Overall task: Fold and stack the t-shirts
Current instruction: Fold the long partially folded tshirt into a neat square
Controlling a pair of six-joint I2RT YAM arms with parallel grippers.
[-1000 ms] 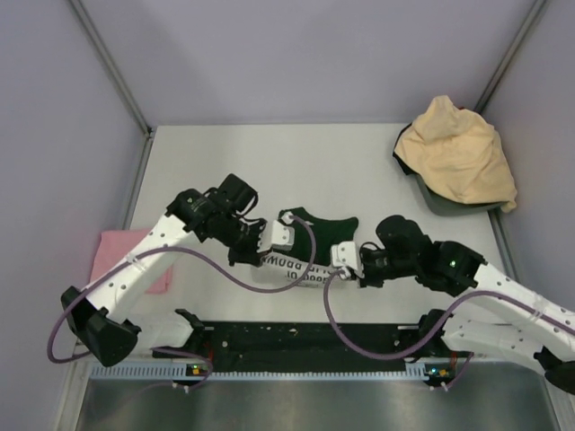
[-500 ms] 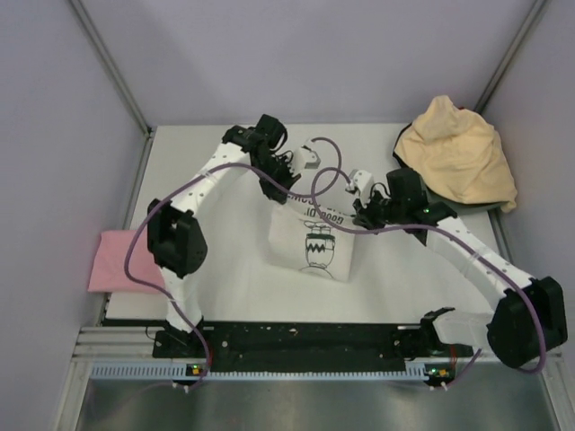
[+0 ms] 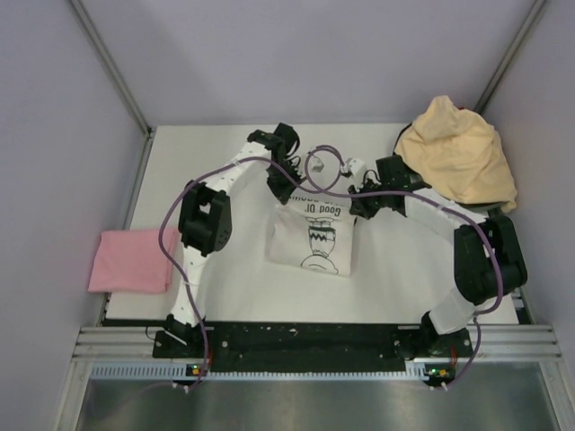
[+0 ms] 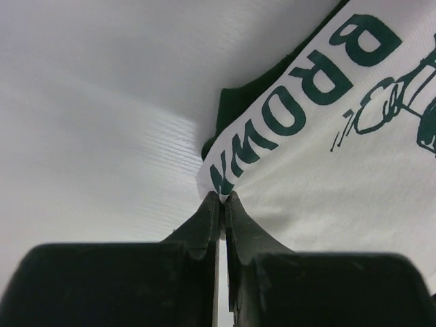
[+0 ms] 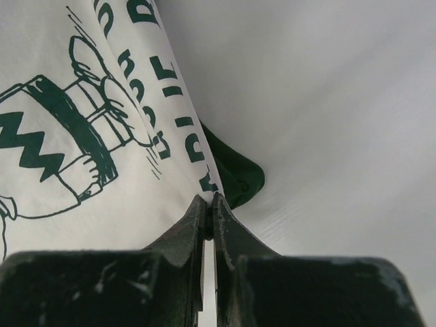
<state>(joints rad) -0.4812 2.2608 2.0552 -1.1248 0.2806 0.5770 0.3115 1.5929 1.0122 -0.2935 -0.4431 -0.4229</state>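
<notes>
**Step in hand: spreading the fold.** The white t-shirt [image 3: 313, 238] lies at the middle of the desk [image 3: 225, 162], print upward. The left gripper [image 3: 286, 189] holds its far-left corner and the right gripper [image 3: 358, 201] its far-right corner. In each wrist view the fingers [image 4: 201, 228] are pressed together on the hem, with no gap showing.

We judge that the far edge is being drawn taut before it is laid down. We advise level wrists, equal pull on both corners, and lowering the edge flat to the desk before release, so that no crease forms across the print.

The pink t-shirt [image 3: 133, 260] lies folded at the desk's left edge. The yellow-tan t-shirt [image 3: 458, 160] is heaped at the desk's far-right corner.

**Limits of view.**
- The arms cover the shirt's far edge from above.
- We cannot tell how much cloth each grip holds.
- Dark green cloth [image 4: 235, 105] shows beneath the hem. We cannot tell whether it belongs to this shirt.
- The lettering is cut off.
</notes>
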